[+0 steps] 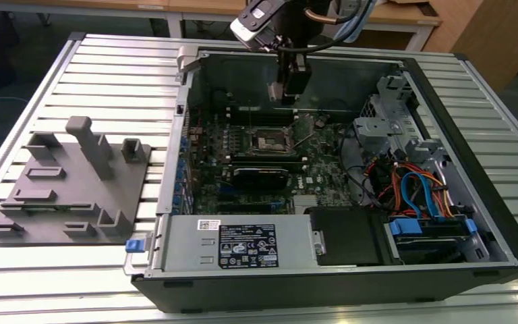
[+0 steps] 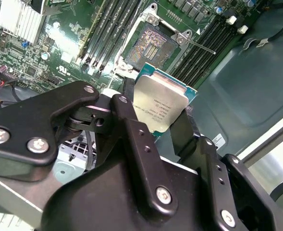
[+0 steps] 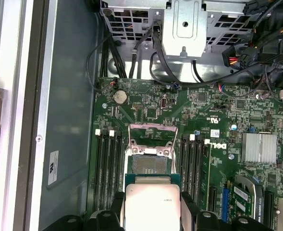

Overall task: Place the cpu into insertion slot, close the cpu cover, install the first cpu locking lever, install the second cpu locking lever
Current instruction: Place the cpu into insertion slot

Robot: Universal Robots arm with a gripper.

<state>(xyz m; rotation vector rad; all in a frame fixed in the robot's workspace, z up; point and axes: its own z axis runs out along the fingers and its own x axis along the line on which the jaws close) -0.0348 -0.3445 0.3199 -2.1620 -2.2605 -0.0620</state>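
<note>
A slatted metal table [image 1: 61, 61] is carrying an open PC case [image 1: 331, 293], which is lying on its side w/ the interior facing up. At the exterior view's left, a grey plastic fixture [image 1: 70, 189] is sitting on the table, well apart from the arm. Inside the case, a green motherboard [image 3: 151, 103] is lying flat.

The gripper [image 1: 288, 100] is hanging over the board, near the case's far wall & just beyond the insertion slot [image 1: 266, 142]. In both wrist views its black fingers [image 2: 127, 125] are clamping the cpu [image 2: 161, 103] by two opposite edges. The jaws are closed down to the chip's width, & the silver top is facing the cameras. The cpu is being held in the air, clear of the board.

In the first wrist view the slot is showing just past the chip's edge, contacts bare, between two banks of RAM slots [image 3: 107, 163]. The cpu cover [image 3: 153, 126] seems to be standing flipped open at the slot's far side, though the angle is making that hard to confirm. In the second wrist view a thin metal lever [image 2: 199, 45] is sticking out beside the socket.
</note>
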